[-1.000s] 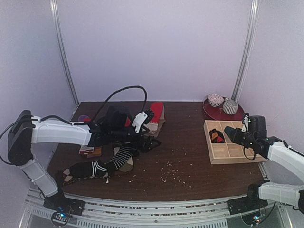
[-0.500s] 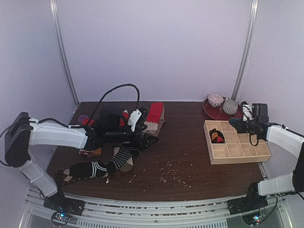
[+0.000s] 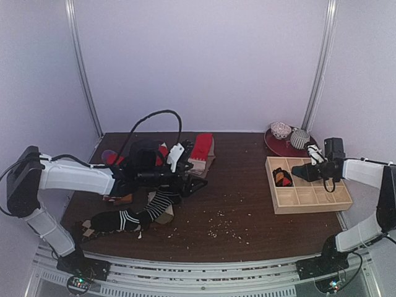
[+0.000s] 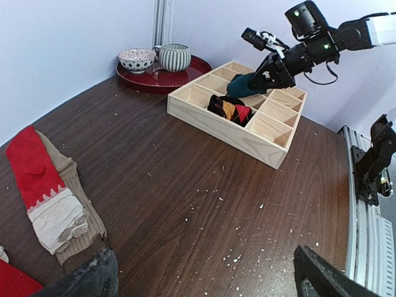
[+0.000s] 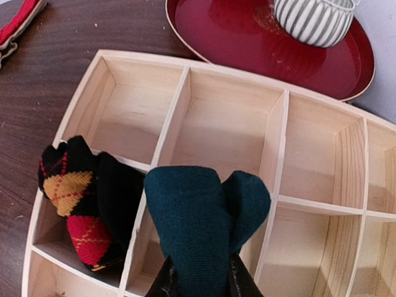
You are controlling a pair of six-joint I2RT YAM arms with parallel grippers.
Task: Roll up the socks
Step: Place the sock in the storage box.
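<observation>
A wooden divider box (image 4: 223, 132) lies near a red tray (image 4: 193, 69) bearing bowl (image 4: 137, 59) and cup (image 4: 173, 57).

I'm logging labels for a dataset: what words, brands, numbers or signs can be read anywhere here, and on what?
None can be read. No writing shows on the wooden tray, teal sock, argyle sock, striped cup or red plate.

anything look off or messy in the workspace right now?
Pale crumbs are scattered over the front middle of the table, like spilled debris. The black-and-white striped sock sprawls unrolled at front left. The wooden tray looks intact, argyle roll inside; the right end effector holds a teal sock over it.
</observation>
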